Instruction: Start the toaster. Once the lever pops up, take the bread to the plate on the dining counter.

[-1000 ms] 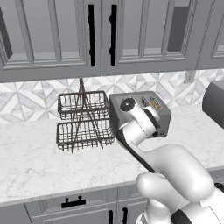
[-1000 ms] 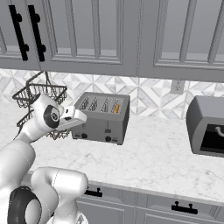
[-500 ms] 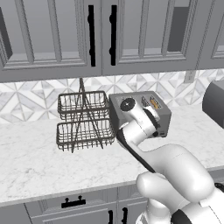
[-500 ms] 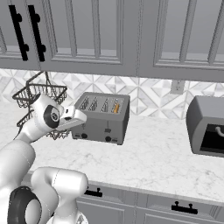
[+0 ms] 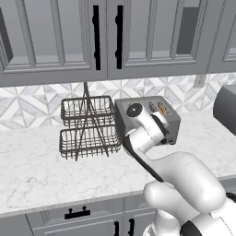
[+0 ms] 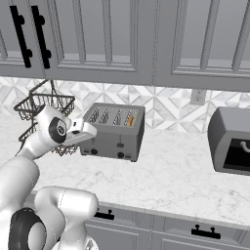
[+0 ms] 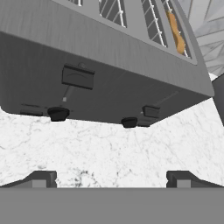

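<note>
Left base view puts the toaster point(image 5: 150, 120) on the marble bench point(image 5: 41, 166) as the anchor for everything else: to its left stands a two-tier dark wire basket rack point(image 5: 87, 131), just beside it, and the white arm reaches in across the toaster's front. From the hand view the pincer point(image 7: 111, 178) stands wide with nothing between its tips, poised in front of the toaster's face and apart from it. Two slider tabs show on that face: one lever point(image 7: 78, 77) sits high toward the left, and another lever point(image 7: 151, 111) sits lower toward the right, near the bottom edge among the black round knobs point(image 7: 57, 113). The bread point(image 7: 175, 31) is a tan slice down in the slot at the toaster's right end, so the right-hand tab is probably the one serving it, and it looks already low; whether the toaster is running I cannot tell. If the step in hand is pressing, a good press would bring one fingertip squarely over the tab and push straight down its track, avoiding the knobs beside it. If it is waiting, the pincer should keep clear so the tab can rise. In the right base view a grey boxy appliance point(image 6: 233, 141) stands well apart to the toaster's right, no hindrance; the basket rack crowds the arm's elbow side. The plate and dining counter lie elsewhere.
</note>
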Controlling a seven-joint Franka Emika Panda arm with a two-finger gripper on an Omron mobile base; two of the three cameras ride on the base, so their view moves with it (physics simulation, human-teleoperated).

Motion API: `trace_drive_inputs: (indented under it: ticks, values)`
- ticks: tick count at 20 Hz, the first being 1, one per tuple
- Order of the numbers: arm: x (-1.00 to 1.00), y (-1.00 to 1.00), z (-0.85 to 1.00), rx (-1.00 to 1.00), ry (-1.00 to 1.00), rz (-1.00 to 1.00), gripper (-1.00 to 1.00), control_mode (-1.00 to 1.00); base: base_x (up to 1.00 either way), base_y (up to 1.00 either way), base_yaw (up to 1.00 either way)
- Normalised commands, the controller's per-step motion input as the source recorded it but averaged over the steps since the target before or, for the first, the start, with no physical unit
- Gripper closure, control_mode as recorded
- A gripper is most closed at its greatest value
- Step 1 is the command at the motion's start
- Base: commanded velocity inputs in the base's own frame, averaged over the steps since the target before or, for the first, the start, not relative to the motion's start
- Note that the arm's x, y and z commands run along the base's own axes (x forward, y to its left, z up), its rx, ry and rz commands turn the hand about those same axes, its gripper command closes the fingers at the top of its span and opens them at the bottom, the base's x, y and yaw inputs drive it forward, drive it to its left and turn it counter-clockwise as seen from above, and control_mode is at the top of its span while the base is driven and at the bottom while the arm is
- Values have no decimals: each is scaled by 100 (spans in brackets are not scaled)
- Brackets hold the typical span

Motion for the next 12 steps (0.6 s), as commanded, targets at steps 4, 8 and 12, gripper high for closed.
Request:
trace_drive_inputs:
  ticks: [4,8,12]
  values:
    - [0,0,0,0,0,0,-100,-100,0,0,0]
    - [0,0,0,0,0,0,-100,-100,0,0,0]
    - [0,0,0,0,0,0,-100,-100,0,0,0]
